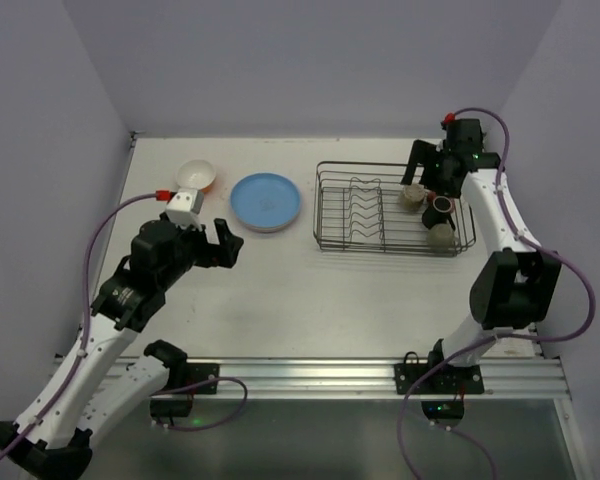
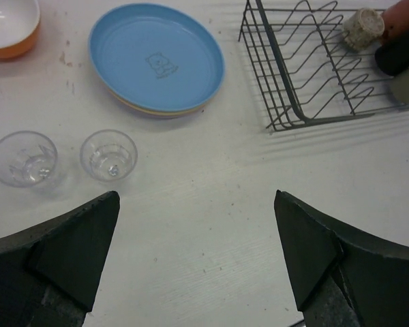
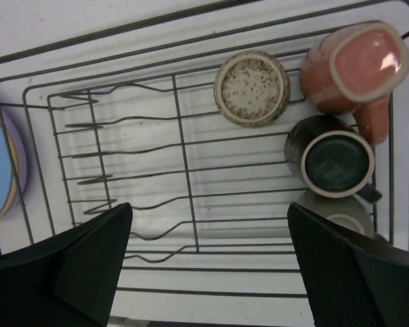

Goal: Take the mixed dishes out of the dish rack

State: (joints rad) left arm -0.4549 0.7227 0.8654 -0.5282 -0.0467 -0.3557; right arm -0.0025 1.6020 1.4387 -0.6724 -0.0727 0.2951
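The table (image 1: 310,300) carries the dish rack (image 1: 380,250) at its far right. The rack's long axis runs left to right, parallel to the table's near edge. Its divider prongs stand bare in the left and middle part.

Just left of the rack lies a stack of plates with the blue plate (image 1: 265,200) on top. Only the wrist views show the tan and lilac edges beneath it. The orange bowl (image 1: 195,176), white inside, sits upright further left.

The right wrist view looks straight down into the rack's right end, where four mugs cluster. The pink mug (image 3: 354,65) stands upside down. The brown mug (image 3: 329,161) stands mouth down. The beige mug (image 3: 252,88) shows a speckled round face. The olive mug (image 3: 337,211) is partly hidden by a finger.

Two clear glasses (image 2: 24,158) stand upright side by side on the table. They show only in the left wrist view, near the plates.

The left gripper (image 2: 196,225) is spread wide over bare table, holding nothing. The right gripper (image 3: 210,238) hangs above the rack, fingers equally wide and empty.
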